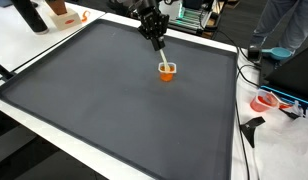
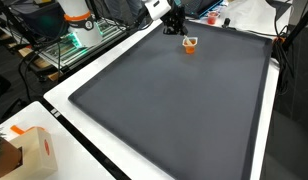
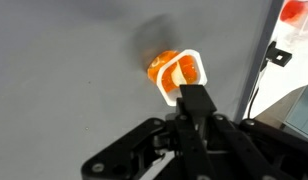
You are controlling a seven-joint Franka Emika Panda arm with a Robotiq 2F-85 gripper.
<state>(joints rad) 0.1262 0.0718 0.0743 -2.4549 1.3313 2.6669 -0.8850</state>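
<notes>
First exterior view shows contact: gripper [image 3: 193,93] jaws drawn nearly together, pinching pale stick that dips into orange cup [image 3: 172,70]. Both exterior views add placement: cup sits on dark mat [image 1: 94,90], toward far edge, arm directly above.

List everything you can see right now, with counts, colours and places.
orange cup: one, orange with a white rim, on the far part of the mat
mat: one, dark grey, covering the table
table: one, white, under the mat
cardboard box: one, brown, off the mat in an exterior view
cables: several, black, beside the mat's edge
gripper: one, black, fingers together above the cup, holding a pale stick that dips into it
</notes>
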